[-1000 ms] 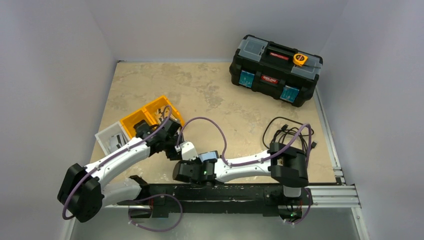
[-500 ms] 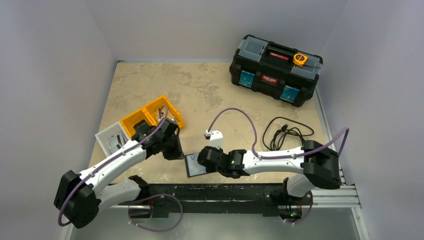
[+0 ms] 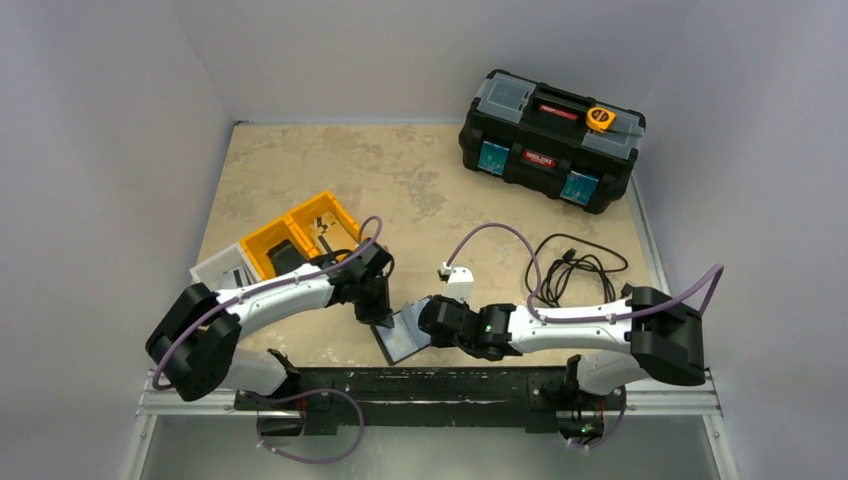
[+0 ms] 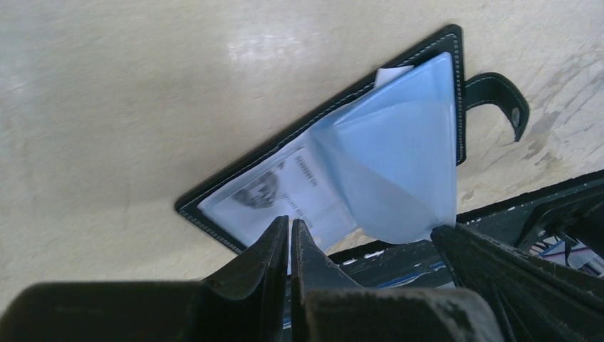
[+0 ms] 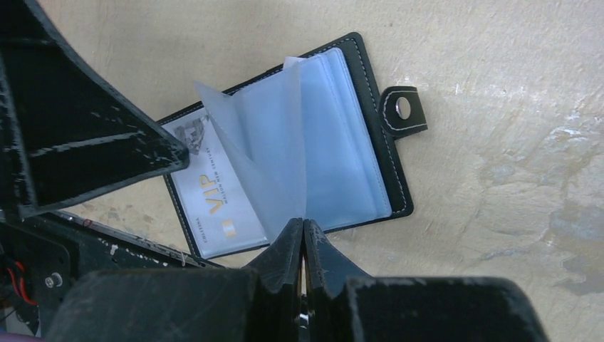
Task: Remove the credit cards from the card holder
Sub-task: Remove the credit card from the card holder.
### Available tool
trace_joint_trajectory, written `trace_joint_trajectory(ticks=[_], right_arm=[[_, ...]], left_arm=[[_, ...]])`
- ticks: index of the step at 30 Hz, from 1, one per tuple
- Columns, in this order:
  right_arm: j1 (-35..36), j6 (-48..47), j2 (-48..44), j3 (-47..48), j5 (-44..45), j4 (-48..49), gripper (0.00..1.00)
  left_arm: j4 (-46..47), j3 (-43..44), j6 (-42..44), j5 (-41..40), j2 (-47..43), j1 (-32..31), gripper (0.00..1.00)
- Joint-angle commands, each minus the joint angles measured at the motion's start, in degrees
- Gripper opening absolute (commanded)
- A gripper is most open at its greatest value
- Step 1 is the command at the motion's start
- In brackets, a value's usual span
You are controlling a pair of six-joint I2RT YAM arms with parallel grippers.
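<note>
While the card holder (image 5: 396, 187) lay open and flat at the near edge of the counter (image 3: 420, 190), the right gripper (image 5: 304, 231) was clamped on the corner of one clear sleeve (image 5: 263, 142), holding that leaf up off the page. The left gripper (image 4: 290, 239) was squeezed closed too, tips right at the edge of the credit card (image 5: 214, 203) in the page on its side, but I couldn't tell if it had the card pinched. Further back sat orange bins (image 3: 305, 232) behind the left arm, a coiled black cable (image 3: 575, 265) by the right arm and a black toolbox (image 3: 550, 140) in the far corner. Mottled beige surface, plain grey walls.
</note>
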Motion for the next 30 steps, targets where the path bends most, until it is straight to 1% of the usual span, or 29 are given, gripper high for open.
trace_joint_trajectory(ticks=[1, 6, 8, 13, 16, 18, 22, 25, 30], right_arm=[[-0.47, 3.09, -3.11, -0.28, 1.43, -1.8, 0.07], [-0.51, 2.79, -7.1, -0.29, 2.28, -3.99, 0.31], [-0.56, 2.35, -8.47, -0.2, 2.26, -4.39, 0.36], [-0.56, 0.9, -10.15, -0.71, 1.02, -2.81, 0.38], [-0.56, -1.23, -8.87, -0.67, -1.07, -0.4, 0.37], [-0.55, -2.98, -7.22, -0.35, -3.22, 1.82, 0.37], [-0.96, -6.4, -4.54, -0.56, -9.09, 8.42, 0.37], [-1.83, -8.37, -2.68, -0.47, -13.52, 12.83, 0.36], [-3.69, -12.06, 2.35, 2.24, -20.02, 16.64, 0.36]], left_arm=[[6.64, 4.1, -2.79, 2.1, 3.97, -2.39, 0.04], [9.88, 6.69, -3.89, 4.05, 8.3, -3.54, 0.05], [11.24, 7.54, -4.24, 4.66, 9.82, -3.82, 0.05], [12.11, 10.75, -4.29, 6.03, 15.2, -4.16, 0.06], [11.83, 11.97, -3.83, 6.3, 17.44, -4.18, 0.07], [10.53, 12.65, -3.09, 5.28, 17.04, -4.08, 0.07], [5.46, 12.23, -1.59, 1.91, 12.12, -2.77, 0.08], [2.36, 9.75, -0.77, -0.11, 5.48, -0.45, 0.1], [-2.32, 4.51, 0.03, -2.7, -4.14, 2.79, 0.12]])
